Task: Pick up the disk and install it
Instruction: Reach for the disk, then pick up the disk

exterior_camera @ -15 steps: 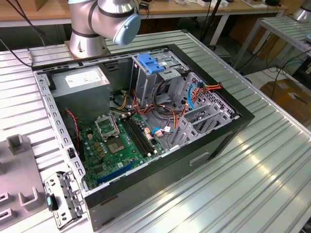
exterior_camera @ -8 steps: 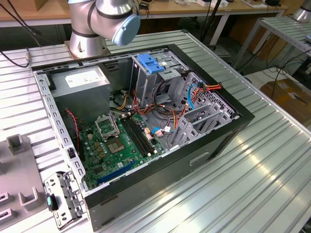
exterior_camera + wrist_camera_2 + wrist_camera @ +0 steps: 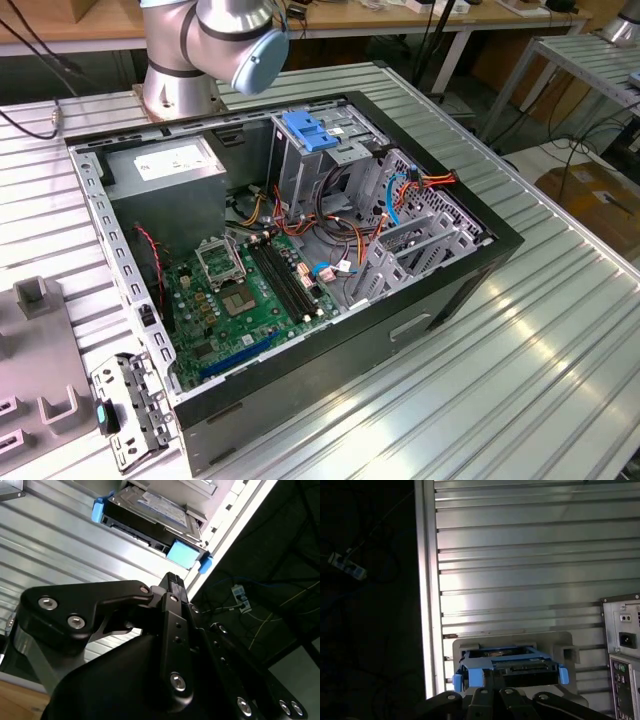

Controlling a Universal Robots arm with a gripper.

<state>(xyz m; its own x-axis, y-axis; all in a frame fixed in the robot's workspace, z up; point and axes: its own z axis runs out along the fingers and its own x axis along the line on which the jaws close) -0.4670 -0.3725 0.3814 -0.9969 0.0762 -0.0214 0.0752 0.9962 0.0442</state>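
The disk [image 3: 159, 506] lies flat in a grey holder [image 3: 560, 644] close to the table's edge, with blue rails on both sides and a blue tab facing me. In the first wrist view the disk [image 3: 520, 667] sits directly ahead of my black gripper [image 3: 495, 696]. In the second wrist view my gripper [image 3: 172, 581] hangs a short way off the disk's near end, apart from it. It is shut, with nothing between its fingers.
The open computer case [image 3: 500, 250] lies on the ribbed metal table [image 3: 560, 340], with a drive cage and blue handle piece [image 3: 305, 130], a grey power supply box [image 3: 165, 165] and motherboard [image 3: 250, 290]. The arm's base [image 3: 190, 60] stands behind it. The table edge [image 3: 426, 605] is beside the holder.
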